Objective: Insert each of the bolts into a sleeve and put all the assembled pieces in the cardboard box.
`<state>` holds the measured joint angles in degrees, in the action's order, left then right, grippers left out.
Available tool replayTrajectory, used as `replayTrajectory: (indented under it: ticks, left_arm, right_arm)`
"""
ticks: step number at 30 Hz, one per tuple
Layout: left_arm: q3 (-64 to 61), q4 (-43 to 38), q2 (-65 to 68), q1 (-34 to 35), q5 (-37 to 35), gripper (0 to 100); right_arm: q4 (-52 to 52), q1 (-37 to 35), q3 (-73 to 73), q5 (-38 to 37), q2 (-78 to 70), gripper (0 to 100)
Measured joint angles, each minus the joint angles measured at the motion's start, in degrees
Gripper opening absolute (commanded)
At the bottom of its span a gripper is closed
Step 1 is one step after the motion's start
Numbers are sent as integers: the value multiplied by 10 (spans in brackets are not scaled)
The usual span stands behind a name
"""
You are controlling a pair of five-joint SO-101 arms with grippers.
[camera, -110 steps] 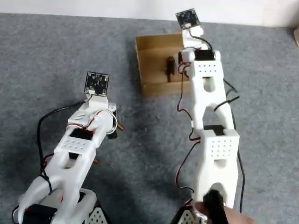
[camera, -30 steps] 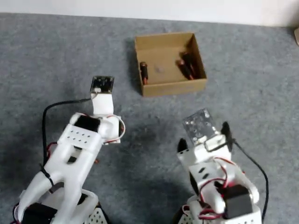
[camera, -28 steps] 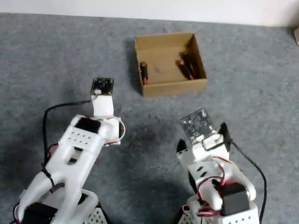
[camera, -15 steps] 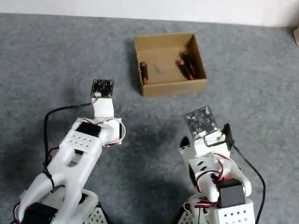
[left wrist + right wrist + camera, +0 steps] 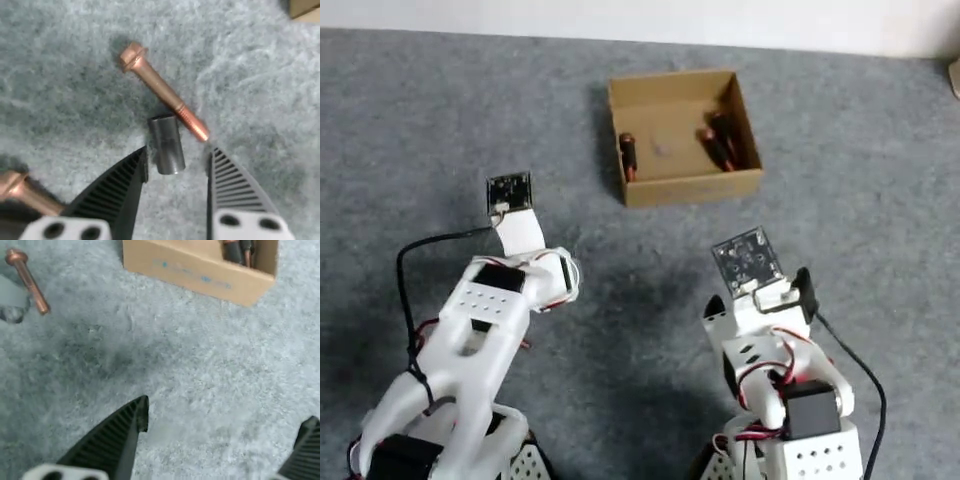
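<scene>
The cardboard box (image 5: 665,190) stands at the back of the grey carpet, with one assembled piece (image 5: 628,156) along its left wall and more (image 5: 720,141) at its right. In the left wrist view a dark sleeve (image 5: 166,144) lies between the fingertips of my open left gripper (image 5: 177,151). A copper bolt (image 5: 162,90) lies just beyond it, thread end beside the sleeve. A second bolt (image 5: 20,192) lies next to one finger. My right gripper (image 5: 227,415) is open and holds nothing, well short of the box (image 5: 195,272); a bolt (image 5: 27,280) lies off to one side.
The left arm (image 5: 490,310) stretches over the carpet at the front left. Folded back near its base at the front right is the right arm (image 5: 775,350). Bare carpet lies between the two arms and the box. A white wall edge runs along the back.
The right arm has pulled back from over the box to its base, leaving pieces inside the box. The left wrist has swung a little to the left.
</scene>
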<state>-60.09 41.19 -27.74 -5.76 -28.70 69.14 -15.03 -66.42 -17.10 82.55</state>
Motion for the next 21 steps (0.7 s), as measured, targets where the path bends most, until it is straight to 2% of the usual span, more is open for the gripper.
replayTrajectory:
  ticks: [4, 11, 21]
  left_arm:
    - [0, -30, 55, 0, 0, 192]
    - [58, -33, 180, 0, 0, 192]
    - [65, -33, 192, -1, 0, 192]
  right_arm:
    - [-19, 0, -17, 0, 0, 409]
    - [-23, 0, -20, 0, 0, 409]
    - [-23, 0, -23, 0, 0, 409]
